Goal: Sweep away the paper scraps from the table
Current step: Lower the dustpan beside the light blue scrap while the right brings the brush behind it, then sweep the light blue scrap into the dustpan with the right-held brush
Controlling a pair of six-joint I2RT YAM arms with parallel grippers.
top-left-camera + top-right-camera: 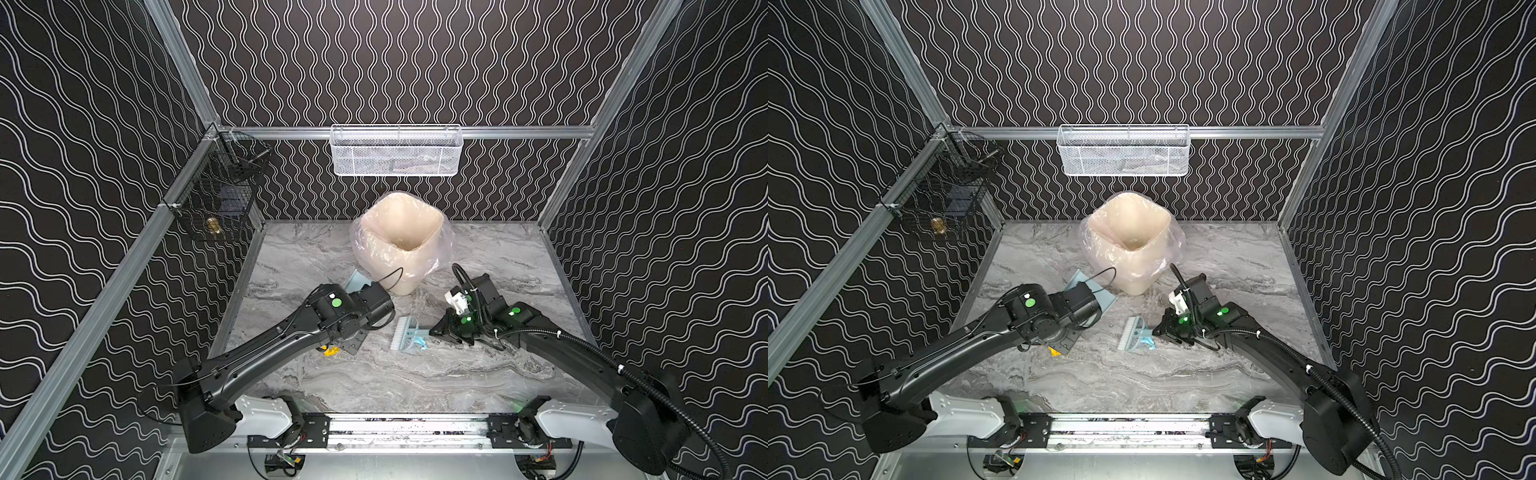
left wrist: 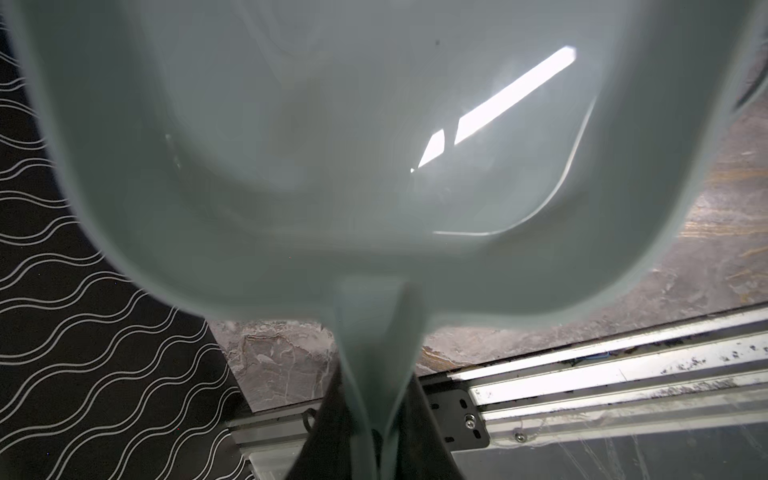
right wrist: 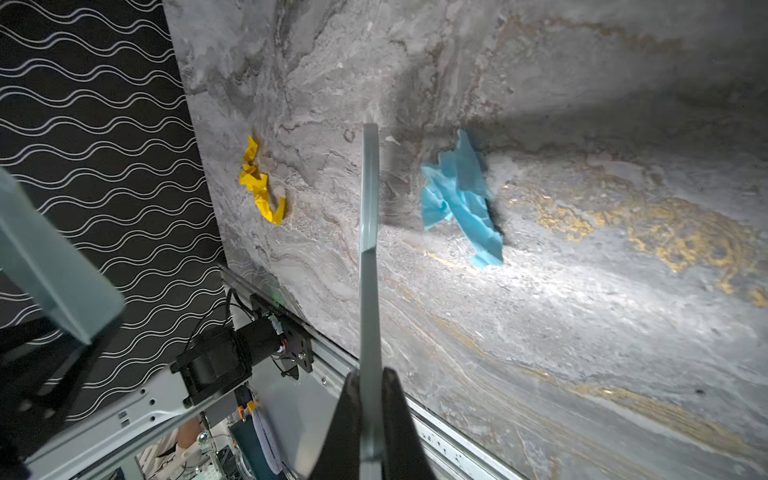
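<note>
It was a robotics lab test cell. A marble-patterned surface [image 1: 415, 374] sat boxed in by black wavy-lined walls [image 1: 83, 166] on aluminium frame rails [image 1: 498, 132]. The left arm [image 1: 257, 353] and right arm [image 1: 561, 345] were bolted to a front rail [image 1: 407, 428], the right arm's main cable sheathed. A white mesh basket [image 1: 395, 153] and a black wire basket [image 1: 220, 195] hung from the frame, and a lined bin [image 1: 399, 245] stood staged inside.

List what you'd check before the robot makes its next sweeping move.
1. The left pincer is shut on the pale blue plastic dustpan: ok.
2. The right pincer is shut on the pale blue white-bristled brush: ok.
3. A crumpled light blue paper scrap lies beside the brush: ok.
4. Dustpan near the scraps: not ok, it is by the beige lined bin.
5. The grey marble table is free of scraps: not ok; a crumpled yellow paper scrap also lies by the left arm.
6. More scraps hidden from view: cannot tell.
</note>
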